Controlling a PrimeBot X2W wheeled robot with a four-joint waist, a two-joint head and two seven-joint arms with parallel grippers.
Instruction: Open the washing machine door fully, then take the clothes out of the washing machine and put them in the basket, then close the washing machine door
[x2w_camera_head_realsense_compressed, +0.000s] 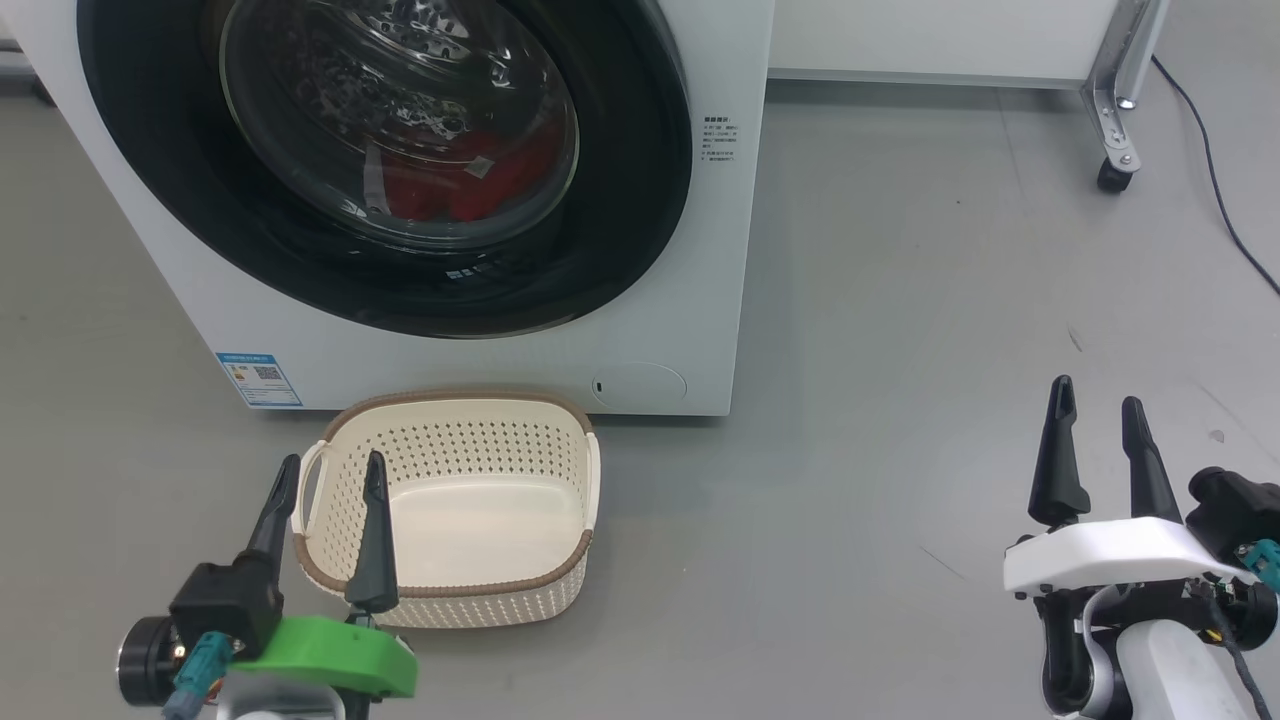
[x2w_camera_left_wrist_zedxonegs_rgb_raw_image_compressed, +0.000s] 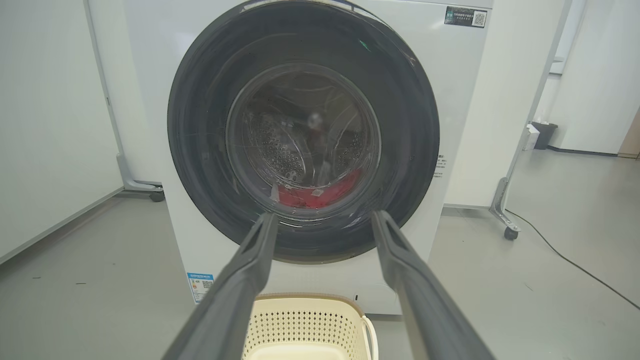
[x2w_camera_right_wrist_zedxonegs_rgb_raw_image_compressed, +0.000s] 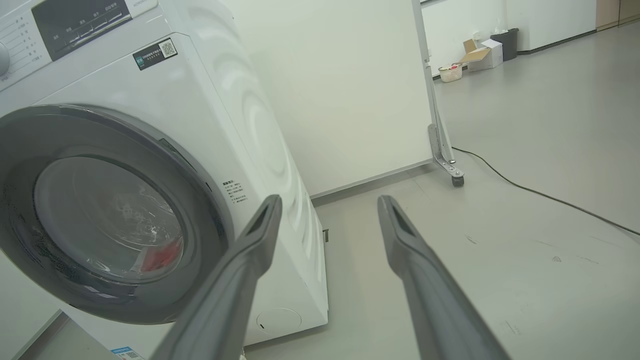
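The washing machine door (x2w_camera_head_realsense_compressed: 400, 120), a large round one with a wide glossy black rim and a bulging clear glass centre, lies shut against the white front-loading washing machine (x2w_camera_head_realsense_compressed: 715, 300). Behind the glass, bright red fabric clothes (x2w_camera_head_realsense_compressed: 470, 190) lie low in the perforated steel drum (x2w_camera_left_wrist_zedxonegs_rgb_raw_image_compressed: 280, 150). The small cream perforated plastic basket (x2w_camera_head_realsense_compressed: 450, 402), rounded with a brown woven-look rim, sits on the smooth grey floor (x2w_camera_head_realsense_compressed: 900, 420) just before the machine. The left gripper (x2w_camera_head_realsense_compressed: 333, 458) hangs by the basket's left edge, dark fingers spread wide, holding nothing; the right gripper (x2w_camera_head_realsense_compressed: 1096, 392), equally wide and empty, hangs well apart. A black cable (x2w_camera_head_realsense_compressed: 1215, 180) trails on the right.
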